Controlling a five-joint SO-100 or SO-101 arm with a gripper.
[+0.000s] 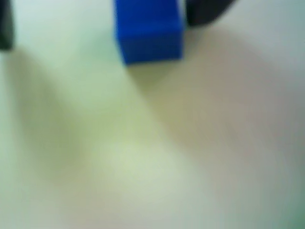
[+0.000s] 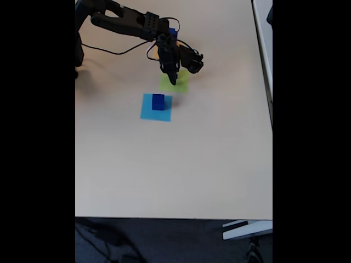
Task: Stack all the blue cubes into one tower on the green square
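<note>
Blurred pale lime surface takes up most of the wrist view, and this looks like the green square (image 1: 119, 157) seen from very close. At the top edge of that view sits a dark blue cube (image 1: 148, 31), with a dark gripper finger (image 1: 205, 12) just to its right and another dark part at the far left edge; the cube is apart from that left part, and whether the right finger touches it cannot be told from the blur. In the fixed view the black arm (image 2: 126, 23) reaches in from the upper left of the beige table (image 2: 175, 164), and its gripper (image 2: 172, 80) points down over the green square (image 2: 181, 85). How far the jaws stand apart cannot be told in either view. Just below and to the left, as the fixed view shows it, a second blue cube (image 2: 158, 102) stands upright on the flat light blue square (image 2: 148, 112), near the green square but apart from the gripper. A small blue shape (image 2: 173, 33) peeks out behind the arm's wrist.
</note>
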